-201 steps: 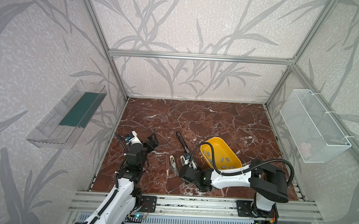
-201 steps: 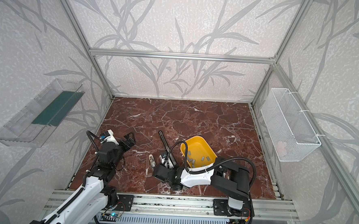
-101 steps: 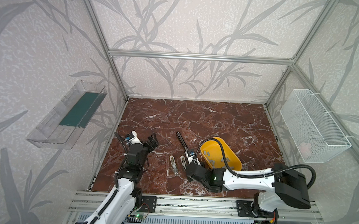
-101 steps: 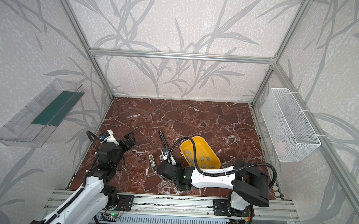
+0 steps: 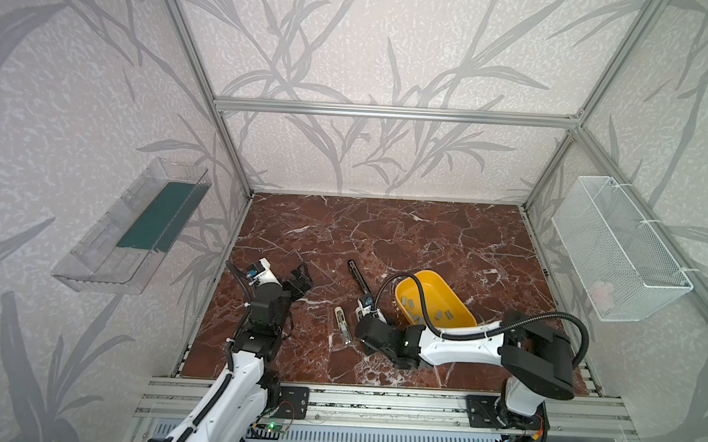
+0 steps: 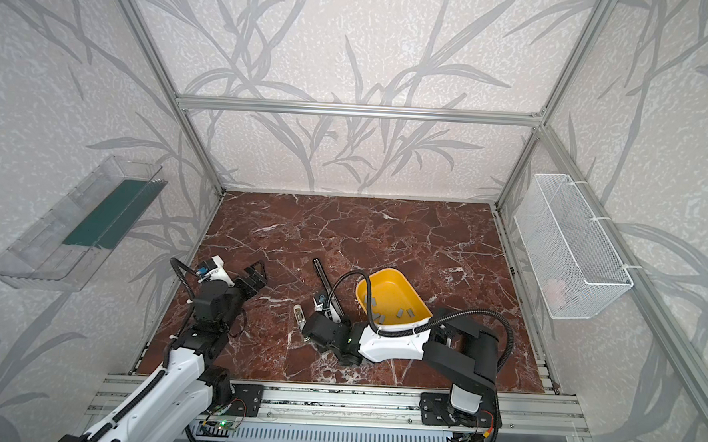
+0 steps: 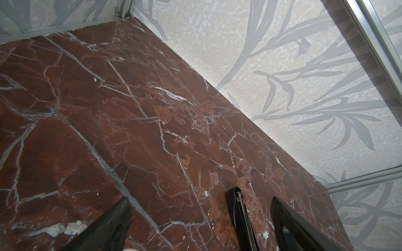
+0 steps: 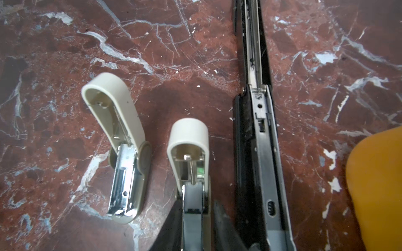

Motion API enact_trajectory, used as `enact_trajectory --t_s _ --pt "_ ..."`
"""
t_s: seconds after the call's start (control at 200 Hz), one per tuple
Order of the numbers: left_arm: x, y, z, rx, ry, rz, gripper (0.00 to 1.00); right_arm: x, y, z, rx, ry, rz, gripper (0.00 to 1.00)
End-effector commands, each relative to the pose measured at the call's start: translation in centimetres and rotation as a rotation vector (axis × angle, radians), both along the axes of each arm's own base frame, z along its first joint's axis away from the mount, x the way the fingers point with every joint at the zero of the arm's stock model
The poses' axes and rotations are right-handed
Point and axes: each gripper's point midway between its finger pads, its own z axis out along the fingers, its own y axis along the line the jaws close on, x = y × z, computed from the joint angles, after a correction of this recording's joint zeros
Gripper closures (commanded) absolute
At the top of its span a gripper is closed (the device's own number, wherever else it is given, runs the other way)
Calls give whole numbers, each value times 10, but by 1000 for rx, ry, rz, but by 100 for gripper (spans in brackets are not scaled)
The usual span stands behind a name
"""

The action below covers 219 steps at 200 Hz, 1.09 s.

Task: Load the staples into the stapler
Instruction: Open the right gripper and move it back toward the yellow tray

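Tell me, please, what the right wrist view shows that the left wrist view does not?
Only the right wrist view: an opened cream stapler, a second cream stapler flanked by the right gripper, and the yellow bin. Only the left wrist view: the open left gripper and the patterned wall. Both: the black stapler on the marble table.

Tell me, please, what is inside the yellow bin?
Several small grey staple strips lie in the yellow bin; the right arm's black cable covers part of its floor.
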Motion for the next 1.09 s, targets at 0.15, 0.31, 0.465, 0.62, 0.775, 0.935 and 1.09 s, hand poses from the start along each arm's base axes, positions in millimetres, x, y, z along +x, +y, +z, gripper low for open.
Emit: enact_trajectory --t_s 0.15,0.31,0.465,0.62,0.775,0.935,1.09 --pt "4 2 18 -22 -53 15 1 3 0 -3 -7 17 -13 76" --pt "4 2 18 -23 -53 14 1 1 -5 -9 -21 30 -14 77" --pt "4 2 18 -21 -54 15 1 -4 -10 -13 -31 63 -31 78" --pt "4 2 17 -22 -51 17 1 -7 -21 -14 -39 75 -49 79" --pt "4 2 17 -22 -49 16 1 -5 -18 -8 -25 58 -42 79" --pt "4 2 17 -22 -51 14 1 6 -10 4 -22 2 -51 79" --pt "4 2 17 -23 -51 16 1 12 -6 7 -39 -25 -34 79"
